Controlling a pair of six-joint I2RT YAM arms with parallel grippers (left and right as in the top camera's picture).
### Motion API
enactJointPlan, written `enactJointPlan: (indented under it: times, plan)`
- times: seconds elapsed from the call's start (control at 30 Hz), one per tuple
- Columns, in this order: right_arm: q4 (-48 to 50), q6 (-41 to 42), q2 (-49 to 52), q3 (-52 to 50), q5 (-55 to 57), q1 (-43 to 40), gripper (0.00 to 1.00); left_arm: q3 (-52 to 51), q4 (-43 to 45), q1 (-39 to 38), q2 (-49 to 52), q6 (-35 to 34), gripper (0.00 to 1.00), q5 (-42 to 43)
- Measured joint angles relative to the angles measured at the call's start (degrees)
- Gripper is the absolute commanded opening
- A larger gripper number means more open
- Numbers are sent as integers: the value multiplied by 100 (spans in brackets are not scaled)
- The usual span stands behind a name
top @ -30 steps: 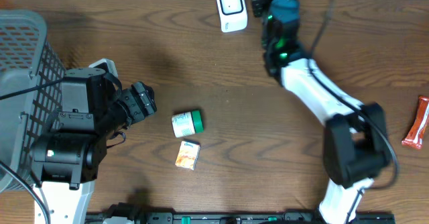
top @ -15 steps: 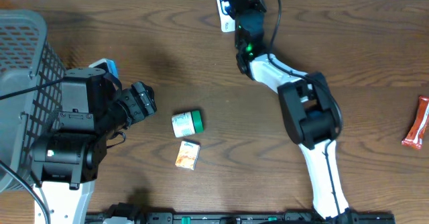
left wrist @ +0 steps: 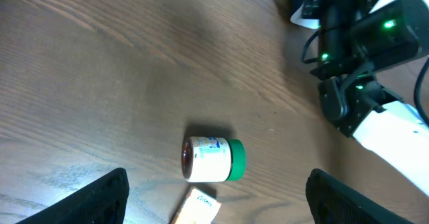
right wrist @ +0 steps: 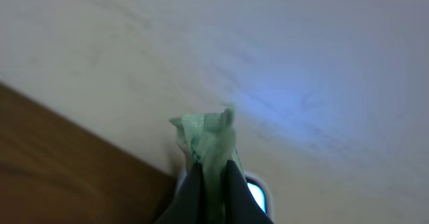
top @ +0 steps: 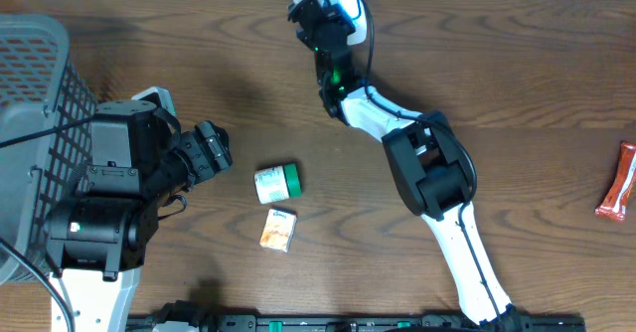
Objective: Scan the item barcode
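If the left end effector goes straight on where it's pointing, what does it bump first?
Probably the green-lidded jar, lying on its side ahead of the open left end effector. Depth is unclear, so the table could come first.

It looked like a mock shop checkout in a robotics lab: a grey shopping basket stood at the left of a dark wood-grain surface, a white scanner sat at its far edge, and a green-lidded jar, a small packet and a red snack bar lay around two robot arms.
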Motion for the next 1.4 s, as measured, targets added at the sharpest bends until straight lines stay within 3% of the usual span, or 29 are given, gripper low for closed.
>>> enactJointPlan:
  times: [0.2, 0.3, 0.53, 0.63, 0.77, 0.87, 0.97, 1.13, 1.37, 1.4]
  plan:
    - [-269, 72, -52, 0, 358, 63, 1, 0, 0, 0, 0, 0, 85, 0]
    - [-1108, 105, -317, -7, 713, 68, 1, 0, 0, 0, 0, 0, 85, 0]
    - [-4610, 221, -2133, -20, 1167, 22, 1, 4, -2, 0, 2, 0, 85, 0]
    - [-6352, 649, -3086, 44, 1471, -195, 1, 4, 0, 0, 0, 0, 85, 0]
    - [-8592, 1556, -3856, 155, 1808, -1176, 1, 4, -2, 0, 0, 0, 85, -2]
    - [-9578, 2164, -3893, 133, 1969, -2194, 1, 4, -2, 0, 0, 0, 85, -2]
    - [-9855, 2756, -3757, -127, 2015, -3224, 1, 4, -2, 0, 0, 0, 85, 0]
    - [-9344, 3353, -3672, -981, 1486, -4625, 1, 4, 0, 0, 0, 0, 85, 0]
    - [-8030, 3595, -3672, -2350, 748, -5436, 1, 4, -2, 0, 0, 0, 85, -2]
    - [-7989, 3611, -3672, -2485, 651, -5469, 5, 4, -2, 0, 0, 0, 85, -2]
